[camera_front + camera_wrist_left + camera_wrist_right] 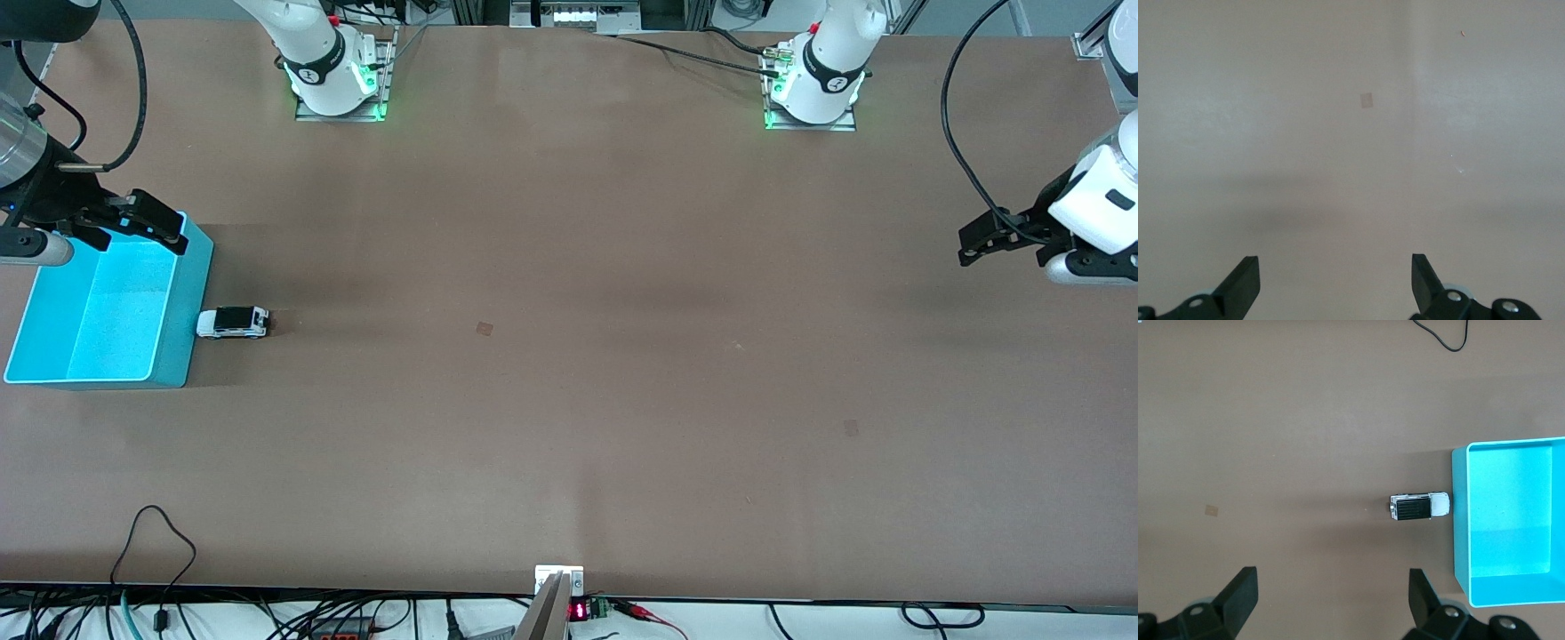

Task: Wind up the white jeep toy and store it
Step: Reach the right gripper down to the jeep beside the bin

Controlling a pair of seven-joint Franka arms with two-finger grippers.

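Observation:
The white jeep toy (233,322) stands on the brown table, right beside the cyan bin (191,302), on the bin's side toward the left arm's end. It also shows in the right wrist view (1419,507), next to the bin's wall (1460,520). The bin has nothing in it. My right gripper (156,224) is open and empty in the air over the table, off to the side of the bin where the jeep stands; its fingers (1241,593) frame bare table. My left gripper (978,240) is open and empty (1336,277), waiting over the table at the left arm's end.
A small tape mark (484,328) lies mid-table, and another (851,428) lies nearer the front camera. The two arm bases (338,80) (813,89) stand along the table's edge farthest from the front camera. Cables (160,551) hang at the front edge.

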